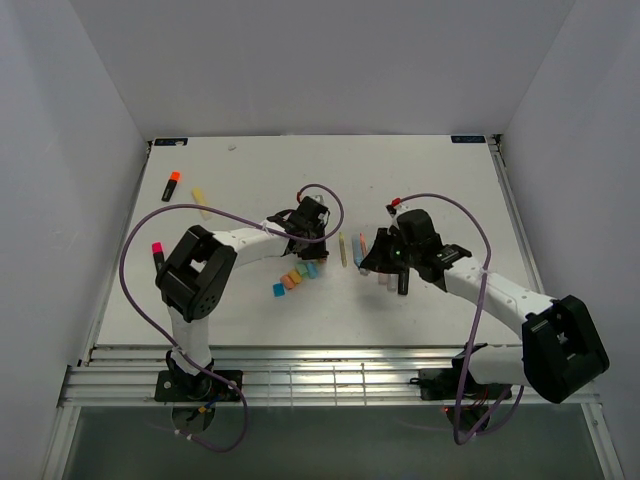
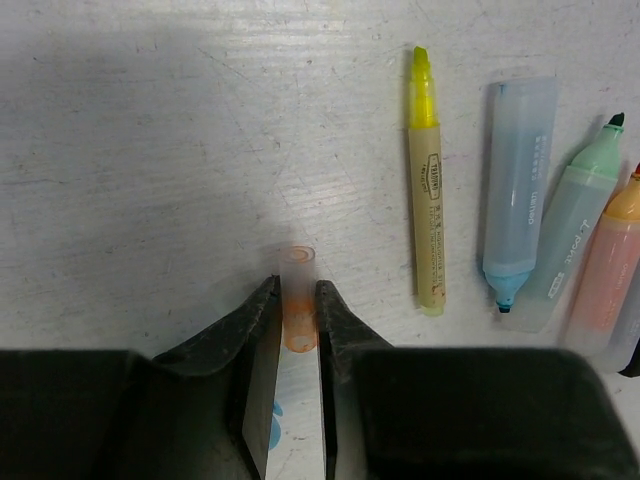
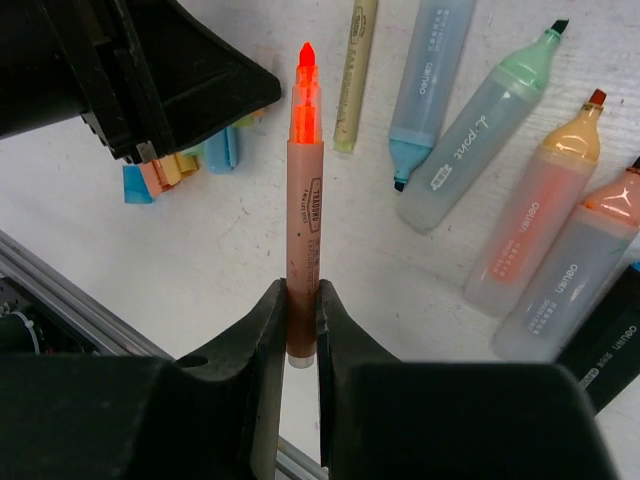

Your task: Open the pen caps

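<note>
My left gripper (image 2: 298, 292) is opening around a short translucent orange pen cap (image 2: 297, 264) just above the table; it sits mid-table in the top view (image 1: 312, 232). My right gripper (image 3: 301, 295) is shut on the rear end of a thin orange pen (image 3: 304, 200), whose bare tip points to the back of the table; in the top view it is to the right (image 1: 372, 258). A thin yellow uncapped pen (image 2: 428, 190) lies between the arms. Blue (image 3: 432, 70), green (image 3: 480, 130) and orange (image 3: 545, 210) uncapped highlighters lie beside it. Several loose caps (image 1: 296, 277) lie in a row below the left gripper.
A black marker with an orange end (image 1: 172, 185), a yellow pen (image 1: 202, 202) and a pink-ended black marker (image 1: 157, 255) lie at the left. A black marker (image 3: 610, 350) lies at the right of the highlighter row. Metal rails (image 1: 320, 365) run along the near edge.
</note>
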`<state>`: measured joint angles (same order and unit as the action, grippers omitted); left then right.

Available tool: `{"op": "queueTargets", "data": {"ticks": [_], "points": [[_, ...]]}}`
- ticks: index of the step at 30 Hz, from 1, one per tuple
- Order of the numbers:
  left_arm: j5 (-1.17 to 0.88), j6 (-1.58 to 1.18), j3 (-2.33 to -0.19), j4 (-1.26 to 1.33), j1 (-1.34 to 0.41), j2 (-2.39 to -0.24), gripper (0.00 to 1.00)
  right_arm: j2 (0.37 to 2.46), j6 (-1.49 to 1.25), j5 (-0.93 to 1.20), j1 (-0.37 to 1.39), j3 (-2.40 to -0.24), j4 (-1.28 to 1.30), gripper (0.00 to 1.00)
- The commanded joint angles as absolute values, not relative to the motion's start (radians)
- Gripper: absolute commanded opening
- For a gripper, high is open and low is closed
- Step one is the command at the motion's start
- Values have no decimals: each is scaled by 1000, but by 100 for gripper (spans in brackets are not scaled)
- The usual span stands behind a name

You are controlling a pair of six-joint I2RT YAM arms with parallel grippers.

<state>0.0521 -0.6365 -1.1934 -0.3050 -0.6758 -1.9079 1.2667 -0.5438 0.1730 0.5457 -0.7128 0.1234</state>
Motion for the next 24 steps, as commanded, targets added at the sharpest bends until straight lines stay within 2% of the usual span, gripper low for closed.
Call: {"op": "queueTargets", "data": {"ticks": [1,15,24], "points": [[91,-638,-1209,-353,-676,-1890,31,1284,-546,189,549,-772,72,8],[155,-640,-1209,-360,-676,-1835,50,1419,-540,224,555,-813,34,8],[271,-618,-1215,-359,-661,-1663,59,1541,-557,241,578,-894,11,8]]}}
